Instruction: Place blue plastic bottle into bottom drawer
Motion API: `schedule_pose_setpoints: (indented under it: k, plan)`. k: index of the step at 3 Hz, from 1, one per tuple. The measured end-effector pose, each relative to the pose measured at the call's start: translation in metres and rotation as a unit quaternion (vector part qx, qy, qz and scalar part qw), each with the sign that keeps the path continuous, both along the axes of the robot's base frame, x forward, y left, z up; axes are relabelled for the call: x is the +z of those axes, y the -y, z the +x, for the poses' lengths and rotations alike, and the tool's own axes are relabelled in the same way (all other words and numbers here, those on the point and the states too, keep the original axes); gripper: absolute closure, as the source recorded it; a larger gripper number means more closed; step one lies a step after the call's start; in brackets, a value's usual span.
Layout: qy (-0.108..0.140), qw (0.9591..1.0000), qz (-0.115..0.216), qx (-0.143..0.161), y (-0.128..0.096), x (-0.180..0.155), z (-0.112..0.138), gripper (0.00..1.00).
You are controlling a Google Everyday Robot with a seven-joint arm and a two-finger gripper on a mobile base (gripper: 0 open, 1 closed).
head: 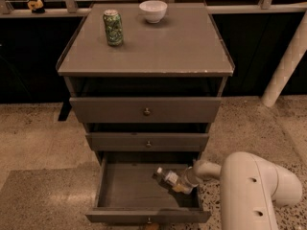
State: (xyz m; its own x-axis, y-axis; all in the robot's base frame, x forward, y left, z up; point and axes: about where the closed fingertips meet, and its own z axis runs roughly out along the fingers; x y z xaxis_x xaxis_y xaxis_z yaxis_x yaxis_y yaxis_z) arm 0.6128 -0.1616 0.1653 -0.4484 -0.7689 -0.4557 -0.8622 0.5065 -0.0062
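Note:
The bottom drawer [120, 188] is pulled out, its grey inside showing. The blue plastic bottle [167, 177] lies tilted inside it at the right, with the cap pointing up and to the left. My gripper [184, 184] reaches in from the right over the drawer's right side and is opening at the bottle's lower end. I cannot tell whether the bottle touches the drawer floor.
A green soda can [113, 28] and a white bowl [153, 11] stand on the cabinet top [158, 47]. The top drawer [146, 110] and the middle drawer [147, 142] are pushed in. My white arm [254, 188] fills the lower right. A white post [288, 61] stands at the right.

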Motion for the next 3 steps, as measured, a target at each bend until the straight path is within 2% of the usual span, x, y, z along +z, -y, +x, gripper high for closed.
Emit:
schedule_pose_setpoints:
  k: [1,2,3]
  plan:
    - [0.000,1.0000,0.000,0.000,0.0000,0.0000,0.0000,0.11]
    - [0.000,1.0000,0.000,0.000,-0.0001,-0.0001,-0.0001,0.00]
    - [0.000,1.0000,0.000,0.000,-0.0001,-0.0001,-0.0001,0.00]
